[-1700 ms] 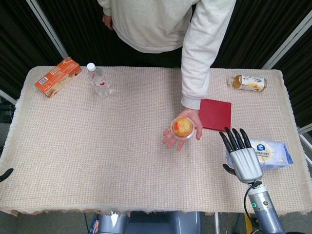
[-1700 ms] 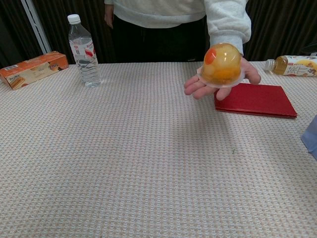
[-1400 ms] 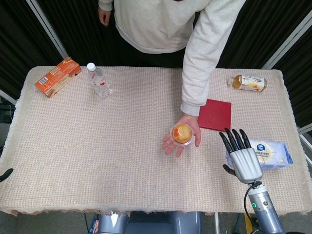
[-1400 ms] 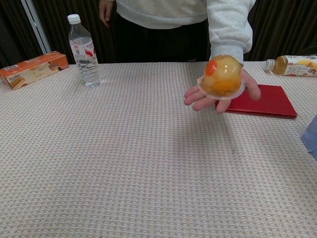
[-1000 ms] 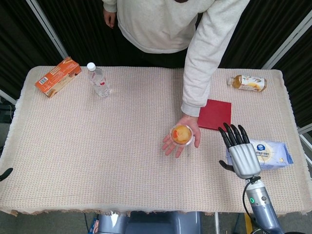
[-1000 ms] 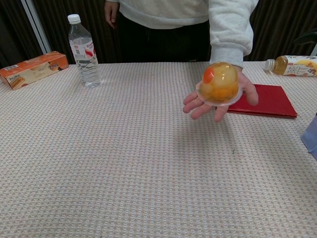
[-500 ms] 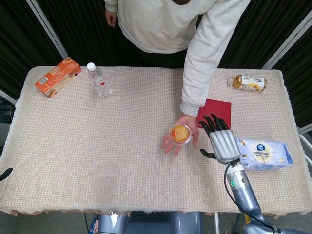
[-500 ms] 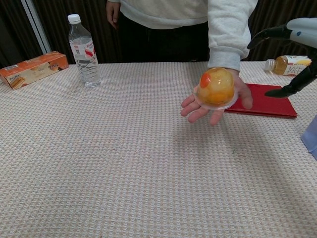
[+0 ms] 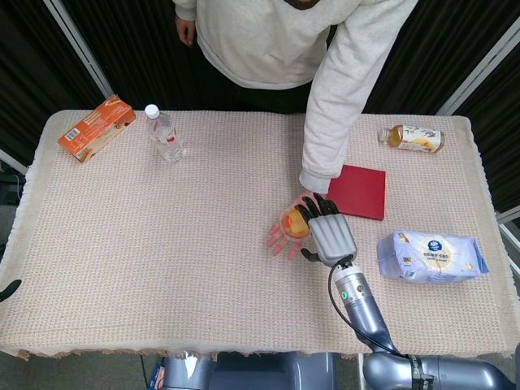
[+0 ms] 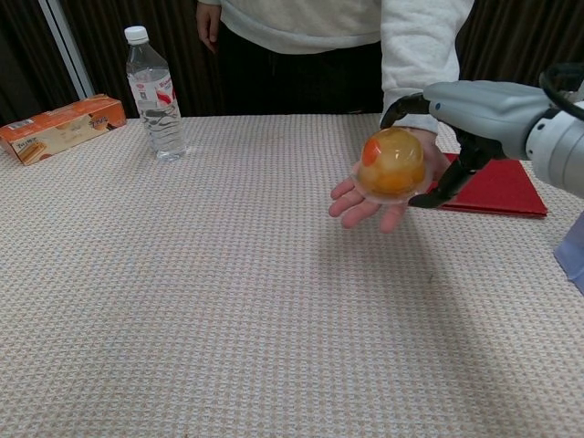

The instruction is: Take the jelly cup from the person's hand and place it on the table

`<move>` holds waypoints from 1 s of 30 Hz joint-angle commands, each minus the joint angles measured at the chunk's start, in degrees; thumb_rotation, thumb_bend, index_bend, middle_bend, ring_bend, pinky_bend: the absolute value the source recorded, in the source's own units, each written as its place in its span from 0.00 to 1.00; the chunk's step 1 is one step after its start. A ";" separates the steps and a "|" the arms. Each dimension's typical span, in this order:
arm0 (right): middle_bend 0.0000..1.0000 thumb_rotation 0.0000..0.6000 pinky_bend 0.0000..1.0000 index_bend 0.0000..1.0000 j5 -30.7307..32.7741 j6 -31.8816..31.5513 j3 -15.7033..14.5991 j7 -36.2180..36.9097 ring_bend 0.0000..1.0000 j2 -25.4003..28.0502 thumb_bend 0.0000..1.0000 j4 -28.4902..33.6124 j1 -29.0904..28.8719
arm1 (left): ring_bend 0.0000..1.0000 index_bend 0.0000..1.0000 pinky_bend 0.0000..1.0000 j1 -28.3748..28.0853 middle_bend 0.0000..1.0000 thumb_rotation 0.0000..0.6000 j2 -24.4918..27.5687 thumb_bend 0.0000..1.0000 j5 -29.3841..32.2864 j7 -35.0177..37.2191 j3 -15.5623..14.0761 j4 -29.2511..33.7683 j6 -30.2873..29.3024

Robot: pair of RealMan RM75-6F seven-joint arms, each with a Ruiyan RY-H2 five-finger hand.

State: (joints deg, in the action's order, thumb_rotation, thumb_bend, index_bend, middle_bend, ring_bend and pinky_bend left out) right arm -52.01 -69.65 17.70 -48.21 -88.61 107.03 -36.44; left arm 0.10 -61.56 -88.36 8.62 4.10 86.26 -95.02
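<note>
A clear domed jelly cup (image 10: pixel 392 162) with orange and red fruit inside rests on the person's upturned palm (image 10: pixel 365 203) above the middle right of the table. In the head view the jelly cup (image 9: pixel 292 222) is half hidden under my right hand (image 9: pixel 327 234). That right hand (image 10: pixel 465 114) reaches in from the right, its fingers spread above and beside the cup, the thumb low by the person's palm. It holds nothing. At the far left table edge only a dark fingertip of my left hand (image 9: pixel 10 288) shows.
A red notebook (image 9: pixel 357 192) lies right of the person's arm. A blue-and-white pack of tissues or wipes is near the right edge, a tea bottle (image 9: pixel 413 138) at the back right. A water bottle (image 9: pixel 165 133) and an orange box (image 9: pixel 96 127) stand back left.
My right hand has swung left from beside the blue-and-white pack to the person's palm and now covers part of the cup. The person's hand has drifted slightly left and lower.
</note>
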 commanded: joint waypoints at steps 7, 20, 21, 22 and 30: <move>0.39 1.00 0.37 0.45 -0.99 -2.77 0.27 0.67 0.30 -3.88 0.22 -5.14 -2.40 | 0.00 0.03 0.00 -0.04 0.00 1.00 0.09 0.00 0.20 0.41 0.07 0.07 0.15; 0.62 1.00 0.53 0.66 -6.62 -5.10 -1.33 4.94 0.53 -4.40 0.29 -8.35 -2.50 | 0.00 0.03 0.00 0.05 0.00 1.00 0.06 0.00 0.11 0.18 0.08 0.32 -0.09; 0.62 1.00 0.53 0.67 -7.09 -5.36 -1.25 5.20 0.53 -4.04 0.29 -7.81 -2.44 | 0.00 0.03 0.00 0.06 0.00 1.00 0.05 0.00 0.11 0.25 0.07 0.34 -0.11; 0.62 1.00 0.53 0.67 -7.47 -5.62 -1.13 5.36 0.53 -3.68 0.29 -7.24 -2.38 | 0.00 0.03 0.00 0.08 0.00 1.00 0.05 0.00 0.12 0.29 0.08 0.34 -0.13; 0.63 1.00 0.53 0.68 -11.59 -8.89 -2.04 6.33 0.53 3.93 0.30 1.05 0.78 | 0.00 0.03 0.00 0.10 0.00 1.00 0.03 0.00 0.16 0.21 0.15 0.29 -0.23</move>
State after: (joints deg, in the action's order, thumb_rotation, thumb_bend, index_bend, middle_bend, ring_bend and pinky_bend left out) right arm -62.08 -77.24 16.35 -42.52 -87.57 105.18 -37.30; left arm 0.20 -61.52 -88.19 8.84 4.24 86.56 -95.24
